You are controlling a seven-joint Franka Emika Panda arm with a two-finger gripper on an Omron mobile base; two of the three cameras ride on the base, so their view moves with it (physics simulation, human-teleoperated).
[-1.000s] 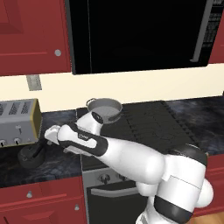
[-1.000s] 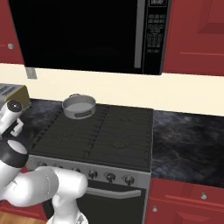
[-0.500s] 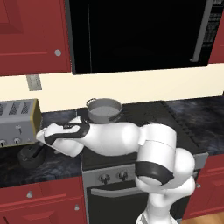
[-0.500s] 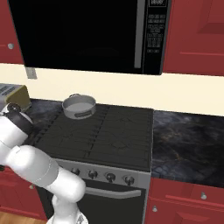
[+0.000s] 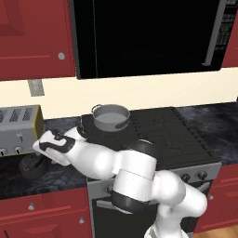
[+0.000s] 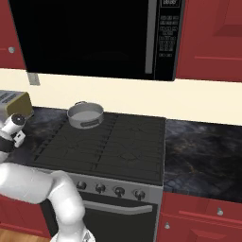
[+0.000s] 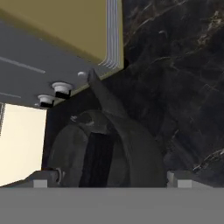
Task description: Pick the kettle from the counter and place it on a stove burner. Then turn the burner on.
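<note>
- Reaching for the kettle [image 5: 33,166] is the step in hand: the pick has not closed yet, by my reading, and the placing and the burner knob are all still to come.
- The kettle sits on the dark marbled desk [image 5: 14,183], left of the stove [image 5: 158,135], just in front of the silver toaster [image 5: 18,130] and near the desk's front edge.
- The gripper [image 5: 44,148] hangs just above and beside the kettle in the left base view; in the hand view the kettle [image 7: 105,153] lies close under the camera, its arched handle running up the middle and its spout pointing toward the toaster [image 7: 52,48].
- The fingers [image 7: 43,178] stand wide, one tip at each side of the kettle body, with nothing between them gripped yet.
- Next move, as I judge it: ease down a little more so the tips straddle the handle, close on it, then lift straight up before swinging right.
- Tight side: the toaster's front and its knobs stand just behind the kettle, so there is little room to push forward.
- Open side: the desk to the kettle's right looks bare up to the stove.
- On the stove, the silver pot [image 5: 110,116] takes the back-left burner; the front burners and the right side look free for setting the kettle down.
- The control knobs [image 6: 118,191] line the stove's front panel, below the grates, well apart from the gripper [image 6: 15,127] now.
</note>
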